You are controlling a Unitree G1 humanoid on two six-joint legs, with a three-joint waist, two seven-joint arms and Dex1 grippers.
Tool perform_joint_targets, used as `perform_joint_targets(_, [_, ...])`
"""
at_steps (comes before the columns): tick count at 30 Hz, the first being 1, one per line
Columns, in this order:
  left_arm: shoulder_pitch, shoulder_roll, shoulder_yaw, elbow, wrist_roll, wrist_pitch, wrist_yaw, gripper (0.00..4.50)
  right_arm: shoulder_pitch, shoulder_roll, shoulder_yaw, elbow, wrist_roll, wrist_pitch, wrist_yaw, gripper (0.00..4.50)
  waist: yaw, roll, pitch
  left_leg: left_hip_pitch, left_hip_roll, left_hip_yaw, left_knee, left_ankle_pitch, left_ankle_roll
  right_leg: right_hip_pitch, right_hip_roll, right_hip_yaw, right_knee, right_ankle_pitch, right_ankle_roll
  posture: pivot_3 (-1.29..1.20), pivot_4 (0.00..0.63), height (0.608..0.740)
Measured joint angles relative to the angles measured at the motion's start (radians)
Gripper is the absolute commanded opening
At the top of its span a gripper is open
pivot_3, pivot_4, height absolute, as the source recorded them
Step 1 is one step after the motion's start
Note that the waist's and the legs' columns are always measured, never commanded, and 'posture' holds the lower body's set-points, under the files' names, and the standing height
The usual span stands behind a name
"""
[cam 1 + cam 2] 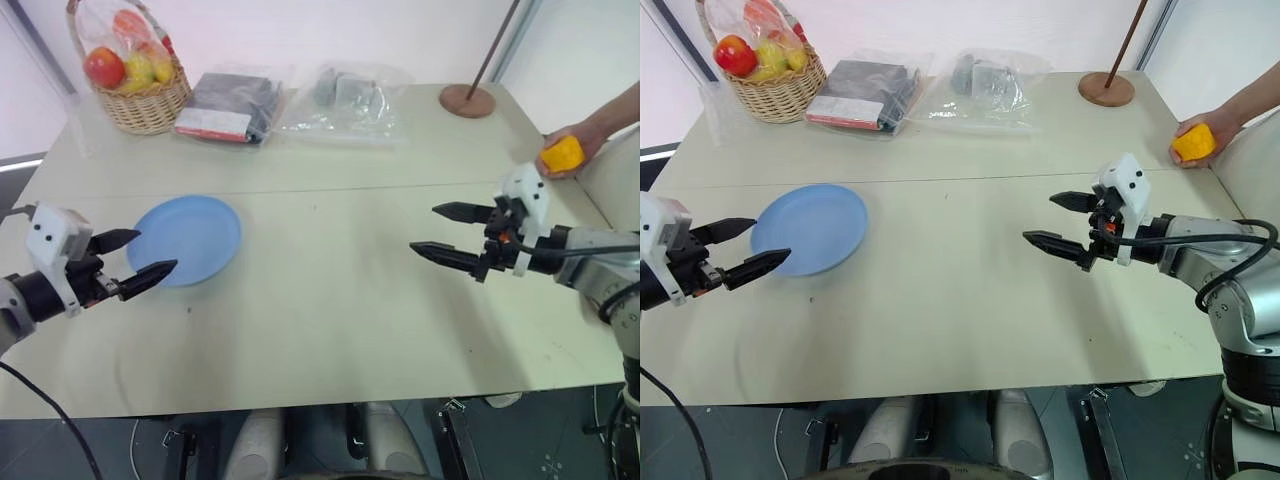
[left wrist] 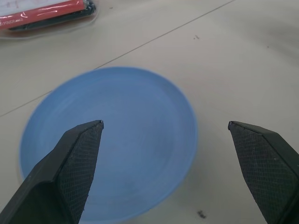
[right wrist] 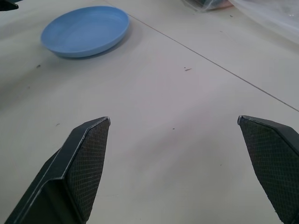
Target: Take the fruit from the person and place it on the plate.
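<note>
The fruit (image 1: 562, 154) is in the person's hand (image 1: 580, 143) at the far right edge of the table (image 1: 330, 330), resting low on the surface; it is well apart from both grippers. The right gripper (image 1: 437, 230) hovers above the table with its 2 fingers spread wide and nothing between them, pointing toward the middle; the fruit lies behind it, to its right. The plate (image 1: 187, 239) sits on the left half of the table, bare; the left gripper (image 1: 140, 257) hangs just at the plate's near-left rim, its fingers parted and holding nothing. A basket (image 1: 140, 100) of fruits stands at the far left corner, with 2 plastic bags (image 1: 345, 100) beside it.
</note>
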Motion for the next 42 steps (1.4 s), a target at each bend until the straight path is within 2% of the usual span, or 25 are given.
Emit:
perform_joint_targets(16, [-0.059, -0.007, -0.039, 0.021, -0.006, 0.000, -0.015, 4.50, 0.005, 0.000, 0.000, 0.002, -0.002, -0.017, -0.002, 4.47, 0.000, 0.000, 0.000, 0.000, 0.000, 0.000, 0.000, 0.000, 0.000, 0.000, 0.000, 0.000, 0.000, 0.000, 0.001, 0.00, 0.150, 0.740])
perform_joint_targets(42, [-0.074, -0.007, -0.077, 0.022, 0.000, 0.000, -0.023, 4.50, 0.005, 0.000, 0.000, 0.010, -0.012, -0.024, -0.006, 4.47, 0.000, 0.000, 0.000, 0.000, 0.000, 0.000, 0.000, 0.000, 0.000, 0.000, 0.000, 0.000, 0.000, 0.001, 0.002, 0.00, 0.150, 0.740])
